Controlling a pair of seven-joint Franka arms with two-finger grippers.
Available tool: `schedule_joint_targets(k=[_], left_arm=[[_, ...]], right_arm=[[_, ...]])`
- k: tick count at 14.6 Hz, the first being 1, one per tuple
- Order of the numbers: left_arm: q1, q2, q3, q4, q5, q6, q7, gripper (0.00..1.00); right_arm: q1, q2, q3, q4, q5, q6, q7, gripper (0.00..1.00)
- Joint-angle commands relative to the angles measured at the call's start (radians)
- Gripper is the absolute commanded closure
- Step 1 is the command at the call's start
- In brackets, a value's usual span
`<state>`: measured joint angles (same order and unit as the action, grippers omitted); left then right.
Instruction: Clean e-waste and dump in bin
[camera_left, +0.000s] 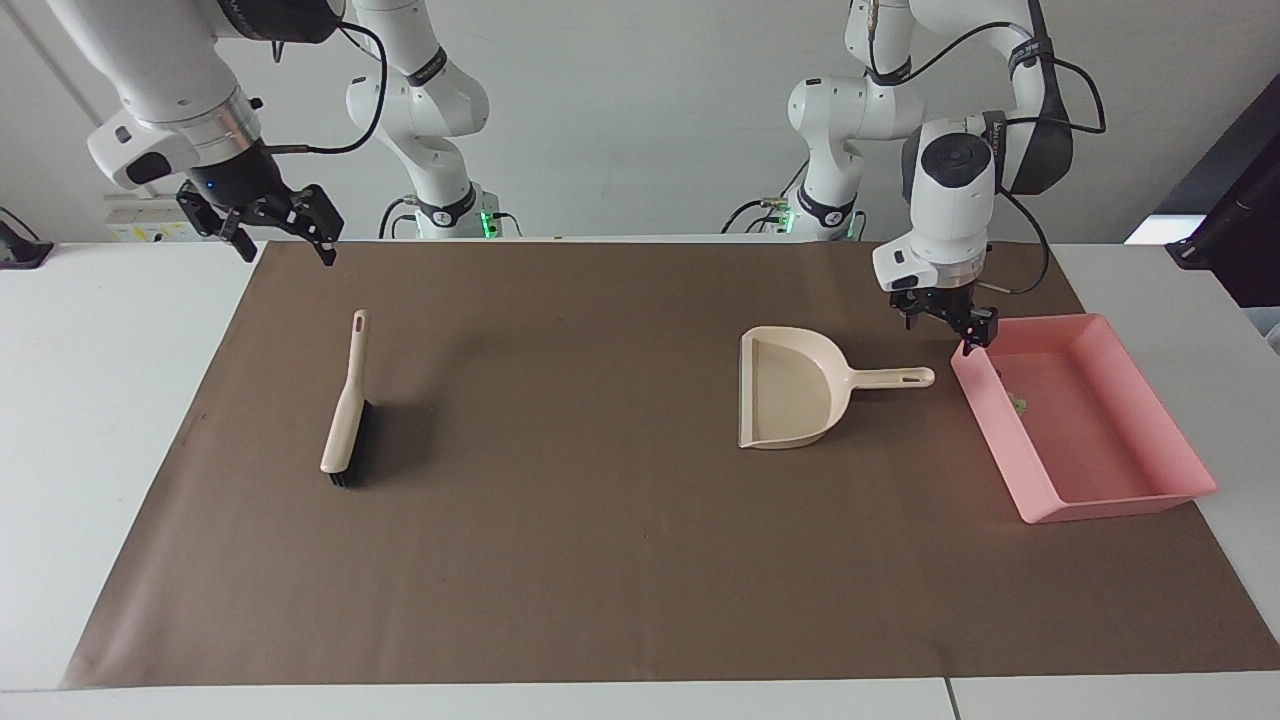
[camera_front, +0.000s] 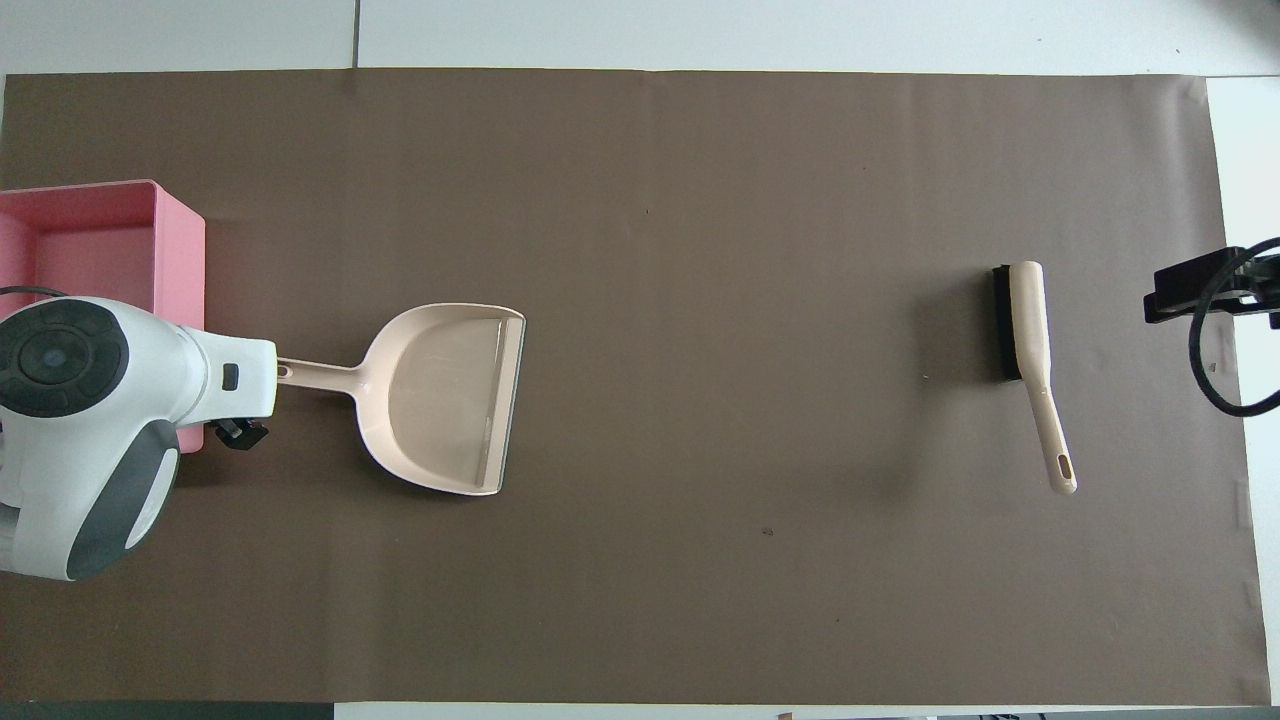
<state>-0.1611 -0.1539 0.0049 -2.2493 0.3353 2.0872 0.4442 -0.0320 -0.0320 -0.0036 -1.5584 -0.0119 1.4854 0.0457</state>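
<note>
A mat covers the table. The bin sits at the left arm's end with e-waste in it. The dustpan lies beside the bin, handle toward it. The brush lies well apart, toward the right arm's end.

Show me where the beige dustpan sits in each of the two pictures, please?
Facing view: the dustpan lies right of centre on the brown mat, its handle pointing at the pink bin.
Overhead view: the dustpan lies left of centre, its handle again pointing at the bin.
Shared landmark: the brush, toward the right arm's end of the table.
</note>
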Motion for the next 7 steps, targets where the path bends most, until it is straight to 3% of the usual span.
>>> schedule_joint_targets(k=[1, 4, 7], left_arm=[[0.066, 0.013, -0.003, 0.081, -0.135, -0.006, -0.16, 0.02], [0.112, 0.039, -0.003, 0.198, -0.245, -0.039, -0.24, 0.02], [0.161, 0.089, -0.003, 0.374, -0.329, -0.177, -0.271, 0.02]], right_arm=[[-0.011, -0.008, 0.005, -0.014, 0.013, 0.009, -0.02, 0.01], [-0.012, -0.008, 0.005, -0.014, 0.013, 0.009, -0.02, 0.01], [-0.011, -0.009, 0.005, -0.014, 0.013, 0.009, -0.02, 0.01]])
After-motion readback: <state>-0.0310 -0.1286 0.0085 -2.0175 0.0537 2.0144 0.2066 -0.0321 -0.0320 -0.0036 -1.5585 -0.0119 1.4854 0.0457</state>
